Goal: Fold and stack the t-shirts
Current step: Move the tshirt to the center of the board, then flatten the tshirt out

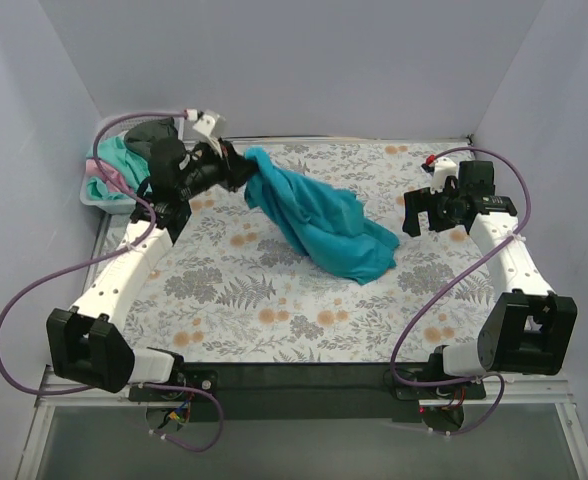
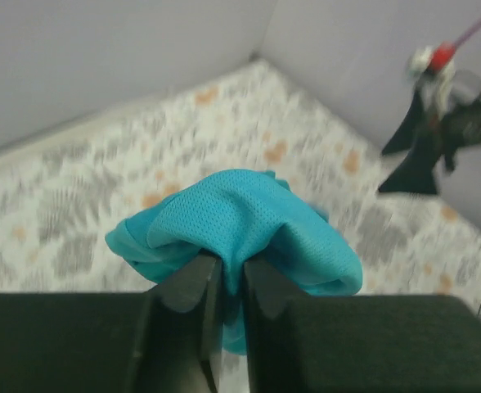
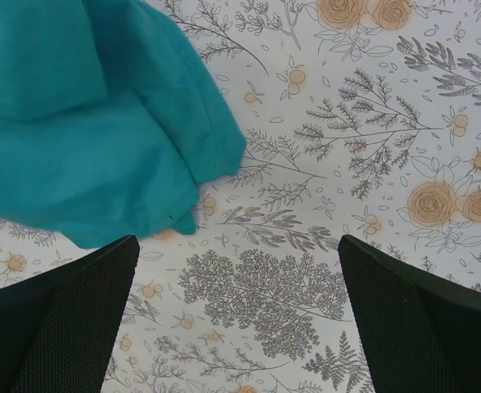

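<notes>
The deep teal-blue t-shirt (image 1: 319, 218) hangs from my left gripper (image 1: 236, 170) at the back left and trails down to the floral table cover toward the middle. In the left wrist view my left gripper (image 2: 228, 282) is shut on a bunched fold of the teal-blue t-shirt (image 2: 232, 221). My right gripper (image 1: 426, 213) is open and empty, hovering to the right of the shirt's lower end. In the right wrist view the teal-blue t-shirt (image 3: 85, 123) lies at the upper left, beyond my right gripper (image 3: 236, 278).
A bin (image 1: 102, 198) at the back left edge holds mint-green (image 1: 124, 152), pink (image 1: 96, 190) and dark grey (image 1: 154, 130) shirts. Grey walls close the back and sides. The floral table cover (image 1: 274, 300) is bare in front of the shirt.
</notes>
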`<action>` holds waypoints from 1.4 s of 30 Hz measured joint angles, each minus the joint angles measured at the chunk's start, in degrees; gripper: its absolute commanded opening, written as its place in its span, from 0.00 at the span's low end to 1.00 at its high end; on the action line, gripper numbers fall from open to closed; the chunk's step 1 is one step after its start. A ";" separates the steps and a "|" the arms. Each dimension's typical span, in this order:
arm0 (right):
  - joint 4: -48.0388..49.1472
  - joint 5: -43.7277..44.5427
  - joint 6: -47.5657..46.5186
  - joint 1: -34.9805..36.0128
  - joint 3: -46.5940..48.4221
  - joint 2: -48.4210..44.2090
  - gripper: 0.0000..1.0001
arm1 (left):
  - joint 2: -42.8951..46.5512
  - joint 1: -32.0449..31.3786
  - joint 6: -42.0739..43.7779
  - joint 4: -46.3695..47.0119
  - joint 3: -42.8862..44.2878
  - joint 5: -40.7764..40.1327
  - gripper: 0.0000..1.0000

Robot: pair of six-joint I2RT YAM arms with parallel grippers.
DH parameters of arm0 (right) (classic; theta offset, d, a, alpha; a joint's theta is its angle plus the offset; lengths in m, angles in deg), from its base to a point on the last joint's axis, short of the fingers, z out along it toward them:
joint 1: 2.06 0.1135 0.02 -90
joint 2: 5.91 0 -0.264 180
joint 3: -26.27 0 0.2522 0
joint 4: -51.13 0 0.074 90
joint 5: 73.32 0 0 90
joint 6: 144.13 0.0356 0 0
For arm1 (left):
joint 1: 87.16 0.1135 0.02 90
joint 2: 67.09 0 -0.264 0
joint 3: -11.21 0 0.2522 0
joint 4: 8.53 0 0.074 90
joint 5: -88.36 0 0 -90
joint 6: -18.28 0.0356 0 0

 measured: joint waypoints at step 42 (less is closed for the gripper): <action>-1.53 -13.22 2.38 0.00 11.58 32.50 0.17 | -34.38 -12.92 34.62 -28.81 9.57 -7.50 0.52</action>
